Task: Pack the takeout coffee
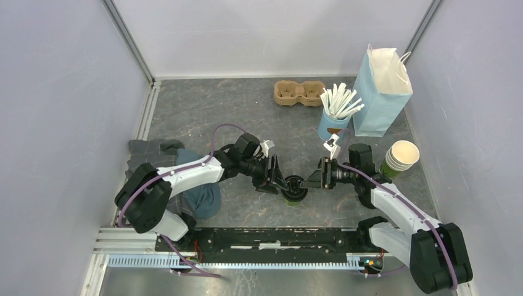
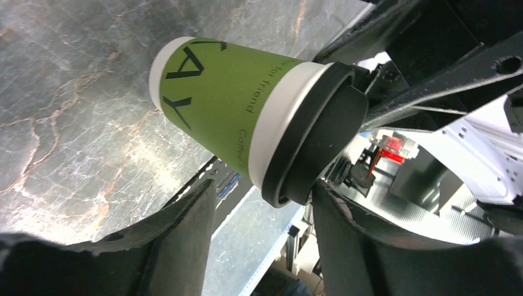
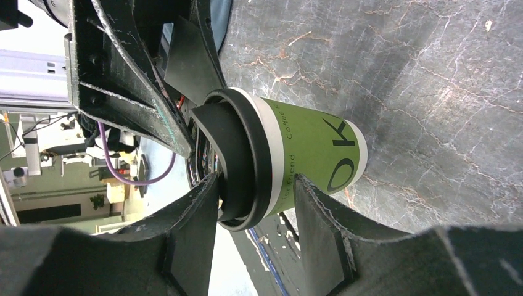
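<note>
Right gripper (image 3: 256, 182): jaws partway closed, fingers pressed on both sides of the coffee cup (image 3: 308, 148). One sits on the black lid (image 3: 237, 160), the other on the green wall just under the rim. You have hold of it.

Left gripper (image 2: 264, 188): jaws apart, straddling the same lid from the opposite side. One finger is against the lid and the other stands off the wall, so it grips nothing.

The cup looks upright on the table (image 1: 216, 117), well apart from the blue bag (image 1: 382, 92), to the bag's left and nearer the arm bases.

Risks:
- Lifting before the left fingers clear could catch the lid and pop it.
- Squeezing harder could buckle the paper wall.
- The cup of sticks (image 1: 336, 117) stands just beside the bag, on the way in, and a low carry could knock it.
- The bag looks light, and a nudge at its mouth could tip it.
</note>
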